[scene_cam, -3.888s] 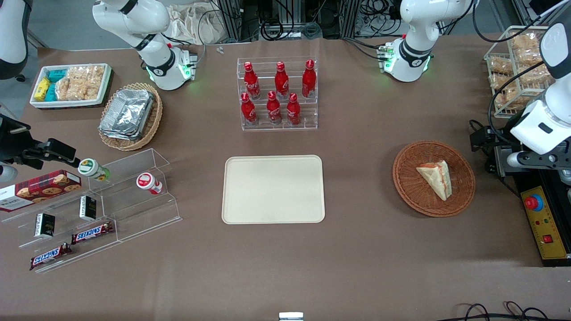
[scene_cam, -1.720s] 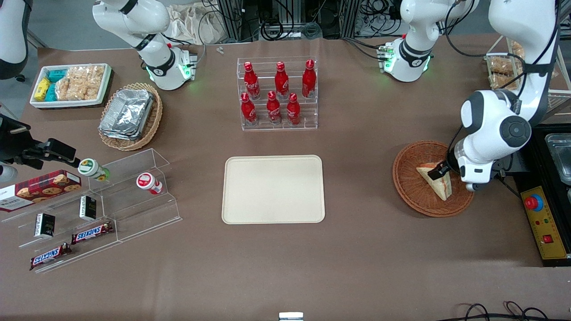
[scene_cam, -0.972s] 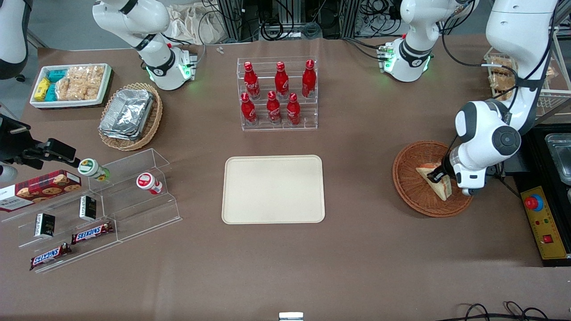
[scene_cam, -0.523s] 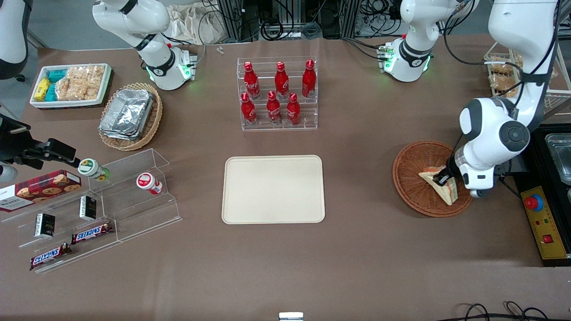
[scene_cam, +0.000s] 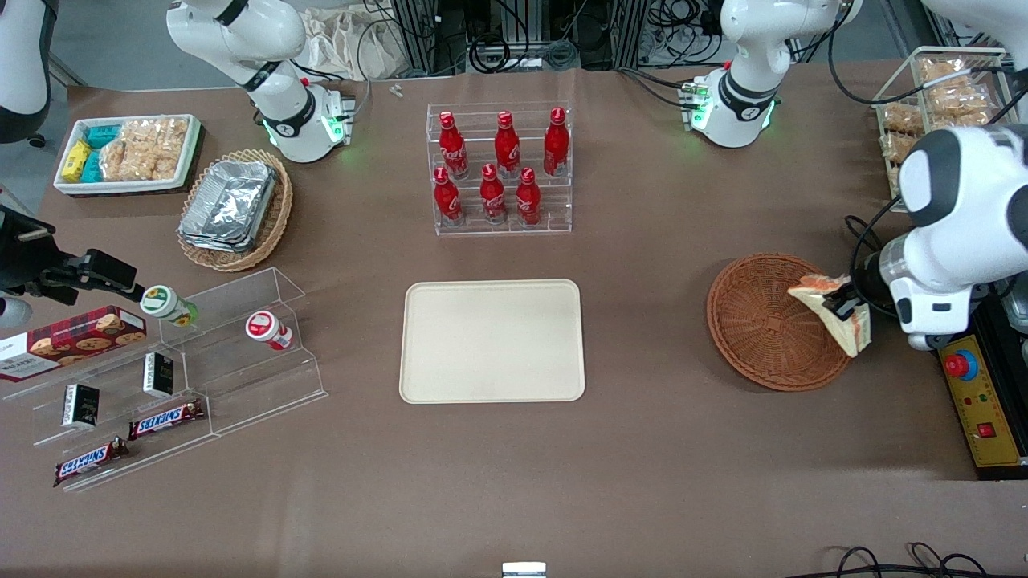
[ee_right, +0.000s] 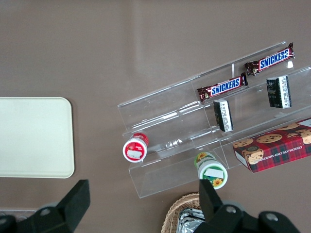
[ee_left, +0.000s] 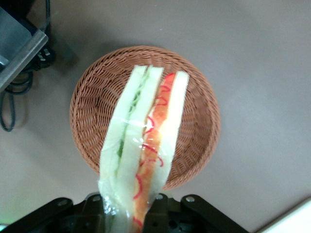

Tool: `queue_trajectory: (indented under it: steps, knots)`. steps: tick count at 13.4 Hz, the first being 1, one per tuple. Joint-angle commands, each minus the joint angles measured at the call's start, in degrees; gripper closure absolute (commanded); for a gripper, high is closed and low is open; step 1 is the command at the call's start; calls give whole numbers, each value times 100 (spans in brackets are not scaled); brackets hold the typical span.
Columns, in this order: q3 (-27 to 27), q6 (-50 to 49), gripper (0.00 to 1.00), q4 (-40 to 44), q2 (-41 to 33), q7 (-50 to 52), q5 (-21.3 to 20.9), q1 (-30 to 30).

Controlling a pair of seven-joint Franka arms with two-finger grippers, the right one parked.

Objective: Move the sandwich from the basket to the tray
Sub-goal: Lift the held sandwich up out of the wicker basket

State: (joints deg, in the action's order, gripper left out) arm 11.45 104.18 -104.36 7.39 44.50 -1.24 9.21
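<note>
Gripper [scene_cam: 845, 309], clamped on the sandwich [scene_cam: 835, 311], is seen raised over the basket [scene_cam: 763, 329] rim at right of frame, well apart from the tray [scene_cam: 491, 341] at centre; slippage is judged possible, since only the slick wrapped edge is pinched.

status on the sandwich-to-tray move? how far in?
Done: the sandwich is out of the basket, which now holds nothing. In hand: the left arm's hand is shut on the sandwich, held up over the basket's rim at the working arm's end of the table. Left: carry it across to the tray, still bare, set it down and release.
</note>
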Motion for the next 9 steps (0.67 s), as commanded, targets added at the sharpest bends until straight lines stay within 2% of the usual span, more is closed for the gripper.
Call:
queue_trajectory:
  steps: [1,4,9]
  knots:
    - [400,-862,100,922,87,-684,10,-24]
    - [901,-1181,100,1496,175,-1373,62,-24]
    - [1956,-1120,100,1611,482,-1269,54,-33]
